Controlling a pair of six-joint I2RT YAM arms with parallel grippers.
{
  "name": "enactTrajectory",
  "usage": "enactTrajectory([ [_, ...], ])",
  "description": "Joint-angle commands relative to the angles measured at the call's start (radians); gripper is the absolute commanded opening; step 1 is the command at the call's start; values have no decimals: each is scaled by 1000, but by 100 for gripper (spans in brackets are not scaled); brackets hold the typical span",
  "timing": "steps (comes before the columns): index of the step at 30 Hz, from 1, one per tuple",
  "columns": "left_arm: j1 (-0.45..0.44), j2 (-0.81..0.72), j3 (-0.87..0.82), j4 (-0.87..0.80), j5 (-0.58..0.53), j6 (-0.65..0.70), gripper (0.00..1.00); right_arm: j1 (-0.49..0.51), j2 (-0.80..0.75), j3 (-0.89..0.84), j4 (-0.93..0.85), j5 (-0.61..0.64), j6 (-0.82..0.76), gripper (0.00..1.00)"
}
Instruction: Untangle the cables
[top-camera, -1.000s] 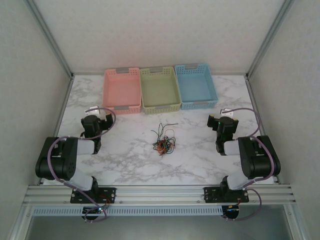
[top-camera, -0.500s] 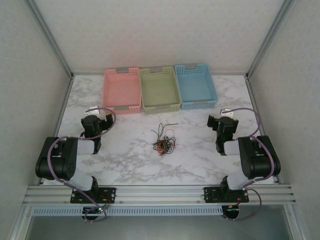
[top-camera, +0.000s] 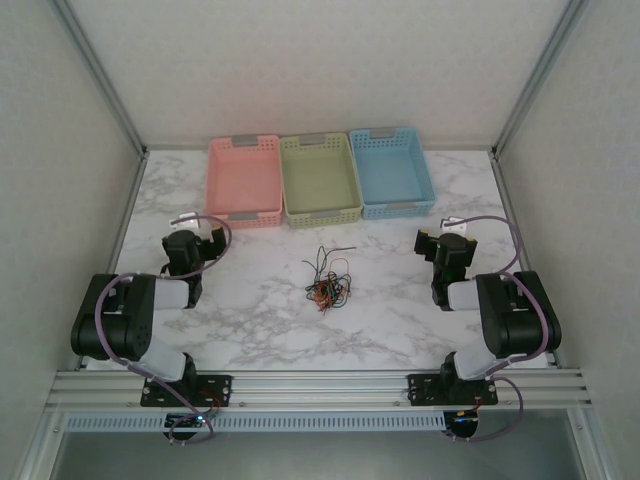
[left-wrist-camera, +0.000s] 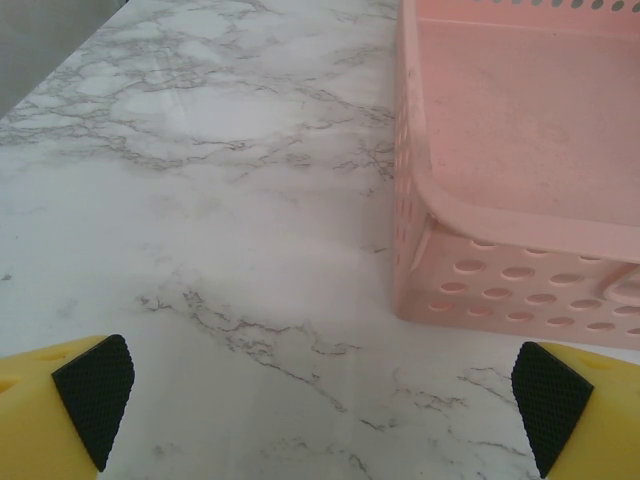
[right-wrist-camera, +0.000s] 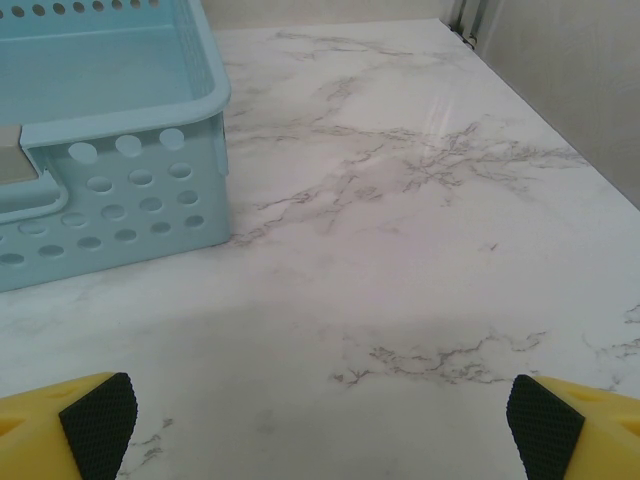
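— Progress so far?
— None that shows. The cables (top-camera: 327, 280) lie in one knotted clump in the middle of the bench (top-camera: 250, 330), between the arms and well apart from both.
— And the pincers?
— The left pincer (left-wrist-camera: 320, 398) is spread wide beside the pink basket (left-wrist-camera: 500, 200). The right pincer (right-wrist-camera: 320, 420) is spread wide near the blue basket (right-wrist-camera: 110, 150). Both are empty, so all the separating is left.

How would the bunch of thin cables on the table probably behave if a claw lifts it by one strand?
The cables look very thin and lie in loose curls, so they would probably hang limp. They form one tangled clump, so one strand would likely drag the rest along. So light a bunch may slide on the smooth table when pushed.
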Motion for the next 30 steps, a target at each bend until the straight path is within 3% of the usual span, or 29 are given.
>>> enactTrajectory([
  [1,1,3,17,29,19,-15,100,8,-12,5,30,29,4,99],
  [4,5,4,17,28,24,-16,100,21,-56,-52,104,-11,-32,99],
  [5,5,4,15,30,24,-16,100,52,-110,-64,92,32,-60,99],
  [8,-12,-49,18,-8,-64,-28,100,72,-350,24,-331,58,36,99],
  [10,-34,-180,71,-216,-172,-54,100,72,-478,76,-512,-15,86,98],
  [12,-34,-312,179,-516,-218,-175,100,75,-598,114,-642,-68,140,98],
  [15,-40,-433,196,-584,-90,-291,100,76,-763,104,-740,-144,240,99],
  [18,-27,-453,207,-618,-40,-527,100,75,-900,128,-898,-263,313,99],
  [22,-8,-412,362,-886,162,-672,100,74,-1005,172,-1095,-316,382,99],
  [26,-11,-388,504,-1074,403,-681,100,75,-1050,221,-1231,-444,450,99],
  [30,-17,-478,619,-1292,457,-592,100,76,-1035,241,-1274,-599,501,96],
])
